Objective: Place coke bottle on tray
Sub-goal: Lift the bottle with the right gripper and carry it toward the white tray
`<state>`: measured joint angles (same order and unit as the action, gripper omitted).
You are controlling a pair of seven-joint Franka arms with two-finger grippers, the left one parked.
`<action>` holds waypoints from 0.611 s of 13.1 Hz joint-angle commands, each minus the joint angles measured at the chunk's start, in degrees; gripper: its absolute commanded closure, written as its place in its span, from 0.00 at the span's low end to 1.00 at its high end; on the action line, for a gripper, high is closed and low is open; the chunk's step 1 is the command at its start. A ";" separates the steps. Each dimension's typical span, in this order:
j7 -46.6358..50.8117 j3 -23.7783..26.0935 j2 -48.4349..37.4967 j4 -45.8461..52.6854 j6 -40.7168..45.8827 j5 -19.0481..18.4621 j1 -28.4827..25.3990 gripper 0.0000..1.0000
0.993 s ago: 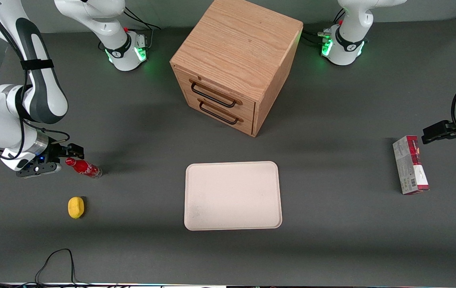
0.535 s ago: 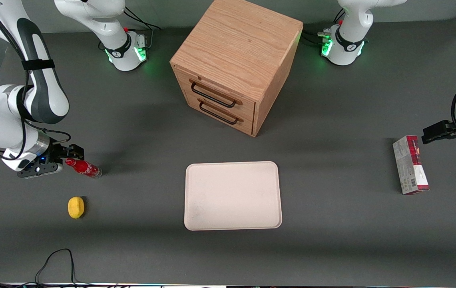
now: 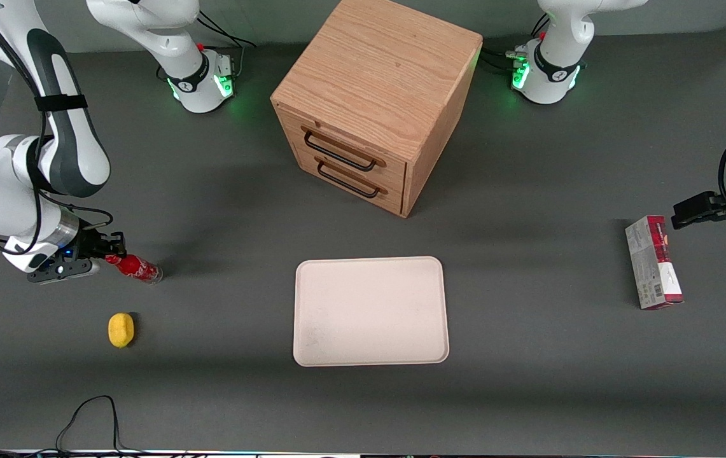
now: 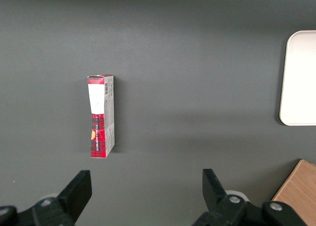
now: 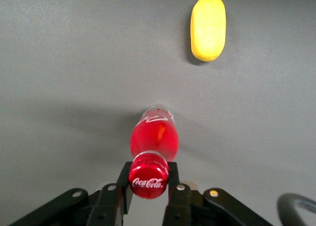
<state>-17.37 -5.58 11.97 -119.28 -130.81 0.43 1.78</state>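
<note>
Gripper: we see the gripper (image 3: 110, 249) low over the table (image 3: 528, 356) at the working arm's end, its jaws closed narrowly on the cap end of the coke bottle (image 3: 135, 268); in the right wrist view the gripper (image 5: 148, 180) has a finger pressed against each side of the red cap.

Coke bottle: we find the coke bottle (image 5: 152, 143) standing on the table, not on the tray, with its cap between the jaws. Its white script lettering shows on the cap and the body.

Tray: the cream-white tray (image 3: 312, 280) lies flat on the table near the middle, nearer to the front camera than the cabinet and well apart from the bottle. We see nothing resting on it. One rounded edge of the tray (image 4: 291, 88) also shows in the left wrist view.

Lemon: a yellow lemon (image 3: 121, 330) lies near the bottle, nearer to the front camera than it and not touching it; the lemon (image 5: 208, 27) shows clearly in the right wrist view too.

Cabinet: a wooden cabinet (image 3: 375, 83) with two dark-handled drawers stands on the table, farther from the front camera than the tray.

Carton: a red-and-grey carton (image 3: 652, 262) lies flat toward the parked arm's end of the table; we also see the carton (image 4: 101, 116) in the left wrist view.
</note>
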 commanded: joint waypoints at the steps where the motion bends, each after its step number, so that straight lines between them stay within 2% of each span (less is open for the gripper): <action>1: 1.89 -0.22 -0.37 1.22 -0.06 0.98 -0.63 1.00; 3: 3.48 0.04 0.50 8.14 7.80 0.98 -0.63 1.00; 8: 6.03 0.05 6.73 39.84 41.97 1.15 -1.07 1.00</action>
<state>-13.75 -5.39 13.28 -94.70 -100.88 0.52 1.24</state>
